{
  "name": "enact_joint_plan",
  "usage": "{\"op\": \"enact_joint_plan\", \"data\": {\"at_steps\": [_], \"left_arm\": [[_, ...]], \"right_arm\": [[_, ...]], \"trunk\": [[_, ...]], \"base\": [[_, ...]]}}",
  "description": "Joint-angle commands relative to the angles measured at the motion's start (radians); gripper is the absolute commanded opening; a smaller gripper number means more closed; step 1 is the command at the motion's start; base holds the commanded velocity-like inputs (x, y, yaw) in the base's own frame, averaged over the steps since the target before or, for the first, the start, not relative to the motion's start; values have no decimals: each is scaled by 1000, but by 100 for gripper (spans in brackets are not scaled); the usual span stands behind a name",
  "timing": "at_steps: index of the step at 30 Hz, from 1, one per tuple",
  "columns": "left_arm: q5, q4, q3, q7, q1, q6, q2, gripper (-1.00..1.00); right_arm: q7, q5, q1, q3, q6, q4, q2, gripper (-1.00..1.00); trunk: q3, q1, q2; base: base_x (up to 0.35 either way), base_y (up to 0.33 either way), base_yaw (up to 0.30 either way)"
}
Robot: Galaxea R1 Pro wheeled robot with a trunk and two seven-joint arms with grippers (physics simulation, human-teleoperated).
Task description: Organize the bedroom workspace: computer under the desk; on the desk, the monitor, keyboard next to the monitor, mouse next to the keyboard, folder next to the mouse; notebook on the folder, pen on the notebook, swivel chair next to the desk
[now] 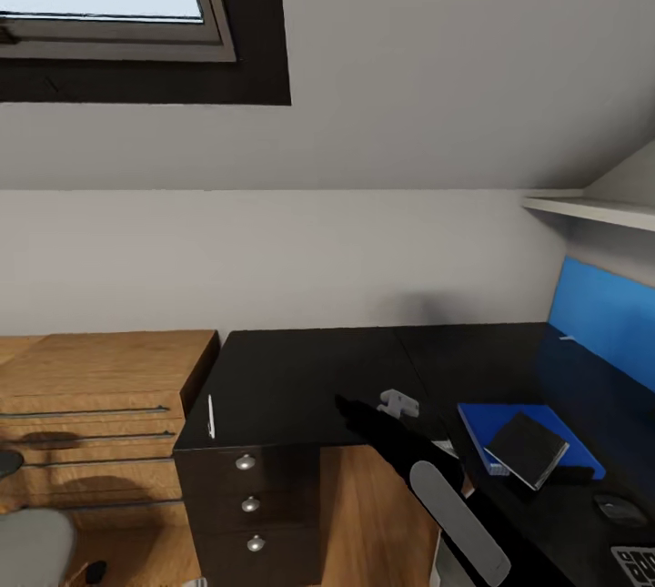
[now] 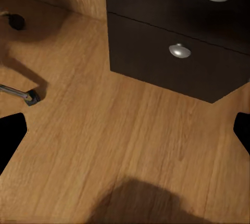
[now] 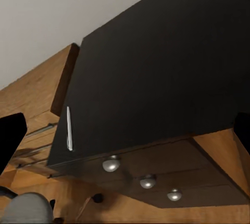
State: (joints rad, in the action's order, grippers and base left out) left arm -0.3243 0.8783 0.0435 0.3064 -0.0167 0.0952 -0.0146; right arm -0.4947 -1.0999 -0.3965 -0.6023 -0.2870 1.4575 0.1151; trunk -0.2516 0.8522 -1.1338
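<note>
Right end effector (image 3: 125, 125) open; pen (image 3: 69, 128) lengthwise along desk (image 3: 156, 67) edge.

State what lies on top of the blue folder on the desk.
The dark grey notebook lies on the blue folder, at an angle and overhanging its front edge. Nothing lies on the notebook. The pen lies apart, at the desk's left edge. The folder's surface beneath the notebook is covered.
</note>
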Motion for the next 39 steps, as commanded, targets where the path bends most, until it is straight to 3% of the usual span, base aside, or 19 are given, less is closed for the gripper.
{"op": "enact_joint_plan", "data": {"at_steps": [1, 4, 10, 11, 13, 15, 16, 17, 19, 20, 21, 27, 33, 35, 39], "left_arm": [[-7, 5, 1, 7, 0, 4, 1, 100], [-7, 15, -7, 7, 0, 4, 0, 100], [-7, 22, -26, 7, 0, 4, -1, 100], [-7, 23, -30, 7, 0, 5, -1, 100], [-7, 23, -31, 7, 0, 5, -1, 100], [-7, 23, -32, 8, 0, 6, -1, 100], [-7, 24, -32, 8, 0, 6, -1, 100], [-7, 24, -32, 8, 0, 6, -1, 100], [-7, 24, -33, 8, 0, 6, -1, 100], [-7, 23, -33, 9, 0, 7, -1, 100], [-6, 23, -33, 9, 0, 7, -2, 100], [-6, 22, -33, 10, 0, 7, -2, 100], [-6, 23, -33, 10, 0, 6, -2, 100], [-6, 27, -34, 8, 0, 4, -2, 100], [-7, 72, -35, 4, 0, 5, -2, 100]], "right_arm": [[-11, -4, -1, -10, -1, 2, 0, 100], [-41, 11, -1, -49, -1, 2, -3, 100], [-126, 81, -2, -93, -2, -4, -57, 100], [-163, 163, -2, -101, -3, -28, -102, 100], [-173, 212, -2, -103, -3, -51, -121, 100], [-185, 321, -2, -106, -3, -108, -163, 100], [-186, 349, -2, -106, -3, -125, -175, 100], [-188, 402, -2, -107, -3, -159, -200, 100], [-188, 452, -2, -107, -3, -194, -222, 100], [-186, 539, -2, -108, -11, -262, -257, 100], [-185, 574, -2, -108, -19, -285, -268, 100], [-183, 652, -2, -108, -39, -323, -288, 100], [-183, 662, -2, -111, -39, -324, -288, 100], [-182, 688, -3, -142, -37, -331, -287, 100], [-177, 710, -8, -156, -41, -363, -290, 100]], "trunk": [[-1, 0, -1], [-2, 0, -1], [-7, 0, -1], [-8, 0, -1], [-10, 0, -1], [-12, 0, -1], [-13, 0, -1], [-14, 0, -1], [-16, 0, -1], [-17, 0, -1], [-19, 0, -1], [-25, 0, -1], [-28, 0, -1], [-28, 0, -1], [-29, 0, -1]], "base": [[0, 0, 262], [0, 0, 267], [0, 0, 247], [0, 0, 222], [0, 0, 219], [0, 0, 216], [0, 0, 215], [0, 0, 214], [0, 0, 213], [0, 0, 210], [0, 0, 209], [0, 0, 205], [0, 0, 96], [0, 0, 14], [0, 0, 6]]}}
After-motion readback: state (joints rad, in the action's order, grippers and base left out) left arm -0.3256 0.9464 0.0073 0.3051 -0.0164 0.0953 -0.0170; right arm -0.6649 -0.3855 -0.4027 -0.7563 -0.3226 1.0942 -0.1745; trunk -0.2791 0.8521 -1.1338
